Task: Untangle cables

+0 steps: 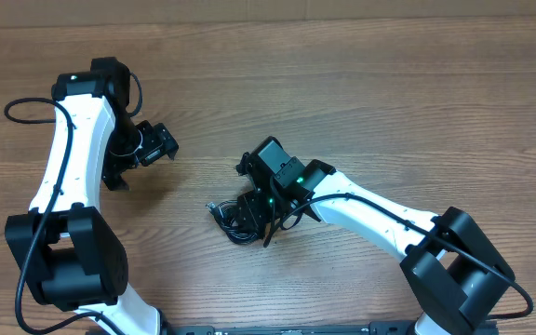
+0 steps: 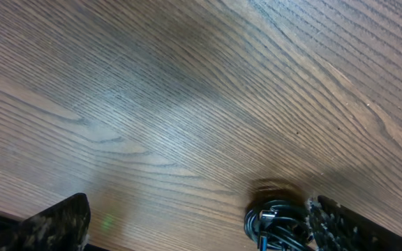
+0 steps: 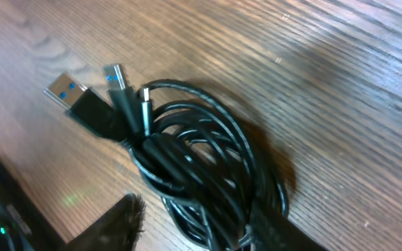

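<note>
The cables lie as one small black coiled bundle on the wooden table, three plug ends sticking out at one side. My right gripper straddles the bundle. One finger stands a thin strip of wood away from it, and the other finger lies against the coils. In the overhead view the right gripper hangs right over the bundle. My left gripper is open wide and empty, well to the left. Its wrist view shows the bundle low down beside one finger.
Bare wood-grain table stretches all around. The two white arms reach in from the near edge, with black base blocks at bottom left and bottom right. A thick black wire loops off the left arm.
</note>
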